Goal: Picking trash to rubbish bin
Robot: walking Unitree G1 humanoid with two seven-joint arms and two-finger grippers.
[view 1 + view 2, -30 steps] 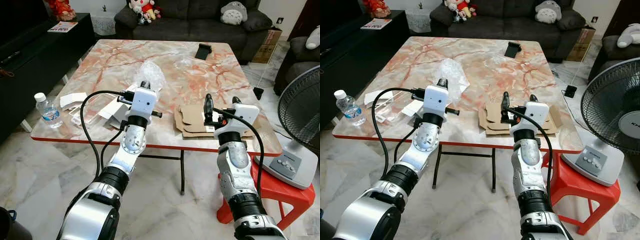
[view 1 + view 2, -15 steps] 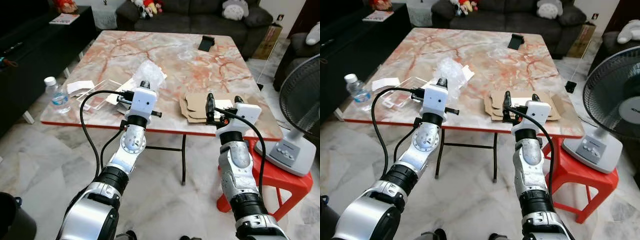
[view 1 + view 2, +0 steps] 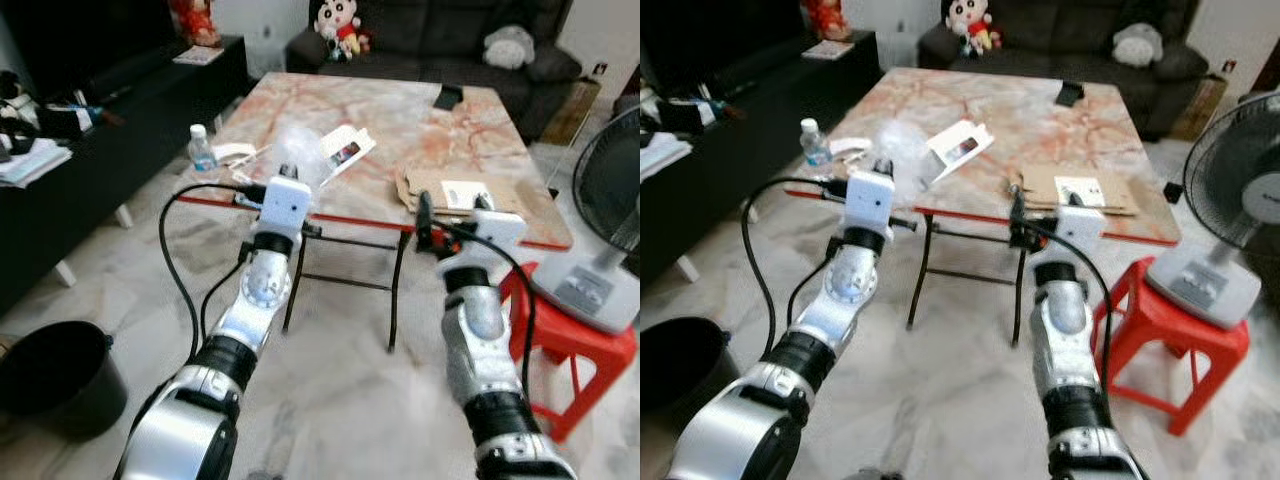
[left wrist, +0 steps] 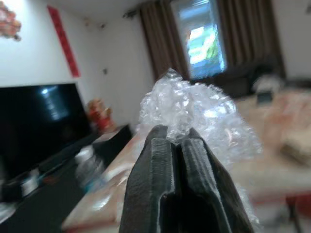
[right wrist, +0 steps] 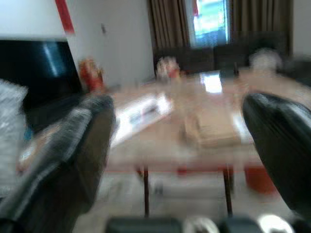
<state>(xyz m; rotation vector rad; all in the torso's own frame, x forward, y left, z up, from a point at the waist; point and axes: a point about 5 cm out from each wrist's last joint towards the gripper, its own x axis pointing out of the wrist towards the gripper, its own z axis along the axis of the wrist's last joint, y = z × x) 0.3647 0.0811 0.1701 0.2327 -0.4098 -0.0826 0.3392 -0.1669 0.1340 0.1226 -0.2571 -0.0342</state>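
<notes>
My left gripper (image 3: 288,172) is shut on a crumpled wad of clear plastic wrap (image 3: 302,148), held up in front of the marble table's near edge. In the left wrist view the closed fingers (image 4: 160,165) pinch the wrap (image 4: 194,111) at its base. A black rubbish bin (image 3: 55,375) stands on the floor at my lower left, well below and left of that gripper. My right gripper (image 3: 450,205) is raised beside it, open and holding nothing; its fingers (image 5: 82,145) stand wide apart in the blurred right wrist view.
The marble table (image 3: 400,110) carries flattened cardboard (image 3: 450,185), a white card (image 3: 345,152) and a water bottle (image 3: 203,150). A fan (image 3: 610,200) stands on a red stool (image 3: 590,350) at the right. A dark TV cabinet (image 3: 100,120) runs along the left.
The whole view has pulled back from the table and swung left, bringing the black bin into sight. Both grippers keep their pose; the left one still holds the wrap.
</notes>
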